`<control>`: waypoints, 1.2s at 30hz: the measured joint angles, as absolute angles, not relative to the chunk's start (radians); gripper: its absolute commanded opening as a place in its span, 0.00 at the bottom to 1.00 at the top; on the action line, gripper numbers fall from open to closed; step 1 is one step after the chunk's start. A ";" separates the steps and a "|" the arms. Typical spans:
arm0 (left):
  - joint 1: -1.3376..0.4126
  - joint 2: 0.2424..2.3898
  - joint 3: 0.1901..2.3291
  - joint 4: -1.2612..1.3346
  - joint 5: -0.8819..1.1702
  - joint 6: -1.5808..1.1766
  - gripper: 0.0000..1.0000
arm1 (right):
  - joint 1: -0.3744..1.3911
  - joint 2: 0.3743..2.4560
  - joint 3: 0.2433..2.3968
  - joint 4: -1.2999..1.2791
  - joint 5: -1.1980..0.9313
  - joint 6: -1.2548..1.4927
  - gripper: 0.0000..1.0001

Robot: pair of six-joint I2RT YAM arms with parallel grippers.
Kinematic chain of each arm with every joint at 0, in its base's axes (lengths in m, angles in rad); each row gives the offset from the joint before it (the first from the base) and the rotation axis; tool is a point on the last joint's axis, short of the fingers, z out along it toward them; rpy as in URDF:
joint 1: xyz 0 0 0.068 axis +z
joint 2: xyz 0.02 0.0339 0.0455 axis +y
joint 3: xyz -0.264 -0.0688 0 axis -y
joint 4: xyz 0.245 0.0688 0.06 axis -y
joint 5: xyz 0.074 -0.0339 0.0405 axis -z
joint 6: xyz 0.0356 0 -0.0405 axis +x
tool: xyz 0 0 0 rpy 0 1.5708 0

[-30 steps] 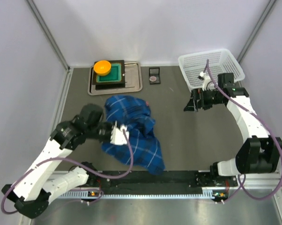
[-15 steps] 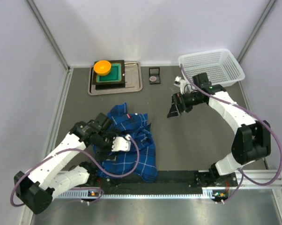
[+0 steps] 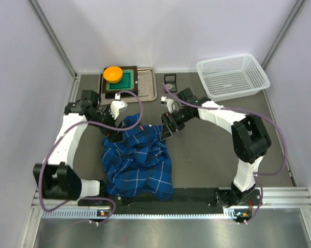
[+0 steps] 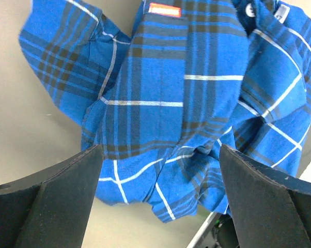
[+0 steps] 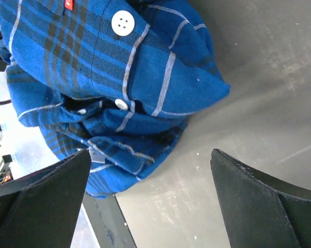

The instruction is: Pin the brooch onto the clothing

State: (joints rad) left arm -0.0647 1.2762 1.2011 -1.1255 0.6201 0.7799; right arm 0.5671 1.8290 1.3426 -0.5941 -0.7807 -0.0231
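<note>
shirt: blue plaid with thin white lines, lying crumpled in a heap on the grey worktop, folds bunched and no part spread flat. red label visible on the upper fold; one white button faces up on the folded edge near the right gripper. left gripper: hanging over the far left part of the shirt, fingers spread wide, fabric visible below and between them, nothing pinched. right gripper: at the far right edge of the shirt, fingers likewise spread wide, over the hem and bare worktop, nothing held. from the overhead view the two grippers sit on either side of the shirt's far end, left gripper and right gripper; contact with the cloth cannot be confirmed for either. brooch: small round dull disc resting in a small dark square holder, beyond the shirt and apart from it, just past the right arm, partly crossed by a cable; not on the fabric. other items: metal tray beyond the shirt to its far left, carrying a green block with an orange dish at its corner; white basket well apart from the shirt, to its far right.
</note>
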 measured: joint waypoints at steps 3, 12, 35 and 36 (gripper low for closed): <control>-0.036 1.375 1.201 -1.105 0.647 0.756 0.99 | 0.590 1.846 1.328 -0.561 -0.785 -0.014 0.96; -0.025 1.537 1.164 -1.097 0.731 0.776 0.66 | 0.665 1.847 1.254 -0.491 -0.850 0.032 0.39; -0.574 1.168 1.212 -0.967 0.906 0.613 0.18 | 0.516 1.559 1.790 -0.755 -0.655 -0.313 0.00; -0.628 1.148 1.211 -0.933 0.907 0.585 0.47 | 0.527 1.557 1.831 -0.765 -0.659 -0.331 0.00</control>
